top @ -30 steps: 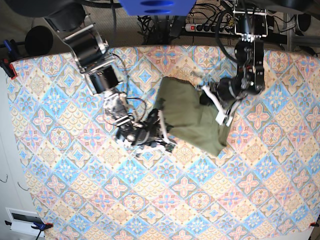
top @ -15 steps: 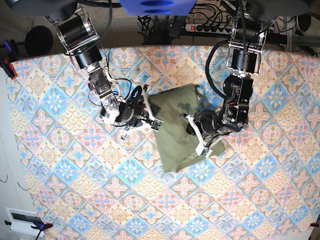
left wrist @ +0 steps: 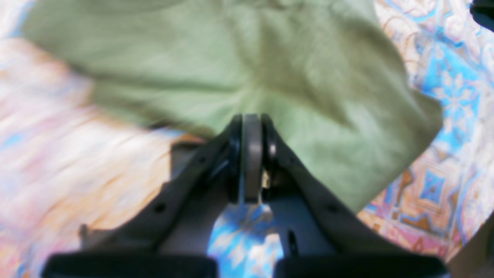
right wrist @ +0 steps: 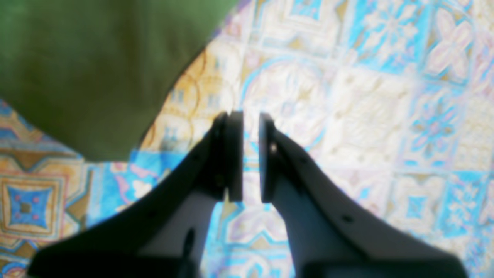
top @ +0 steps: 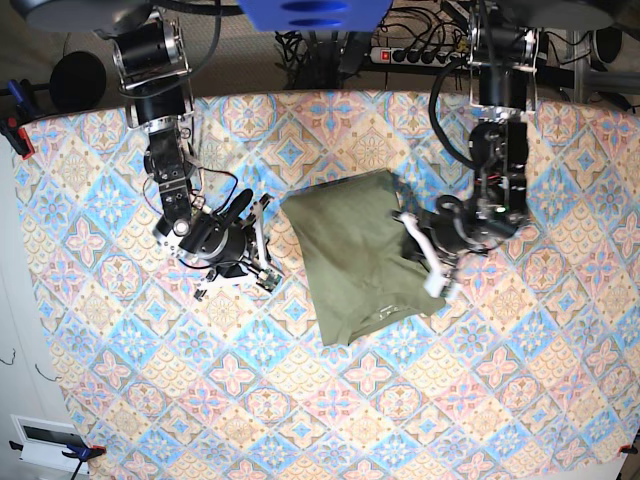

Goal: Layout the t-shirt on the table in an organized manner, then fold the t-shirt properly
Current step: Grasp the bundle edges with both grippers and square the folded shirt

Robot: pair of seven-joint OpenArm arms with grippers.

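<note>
The olive-green t-shirt [top: 350,255] lies as a wrinkled, roughly rectangular bundle in the middle of the table [top: 300,400]. My left gripper [top: 418,250] is at the shirt's right edge, shut on a pinch of the fabric. In the left wrist view the left gripper [left wrist: 251,127] has its jaws pressed together on the t-shirt [left wrist: 239,65], which spreads out beyond it. My right gripper [top: 262,250] hovers just left of the shirt, not touching it. In the right wrist view the right gripper [right wrist: 251,119] shows a narrow gap with only tablecloth behind, and the t-shirt [right wrist: 77,58] is at upper left.
The patterned table [right wrist: 347,96] stretches well beyond the shirt on all sides. A power strip [top: 410,55] and cables lie past the far edge. A black-and-red clamp [top: 15,125] grips the left edge.
My right gripper has come off the shirt's left edge and drawn back to the left. The left gripper has carried its edge rightward, and the shirt now lies flatter and wider.
</note>
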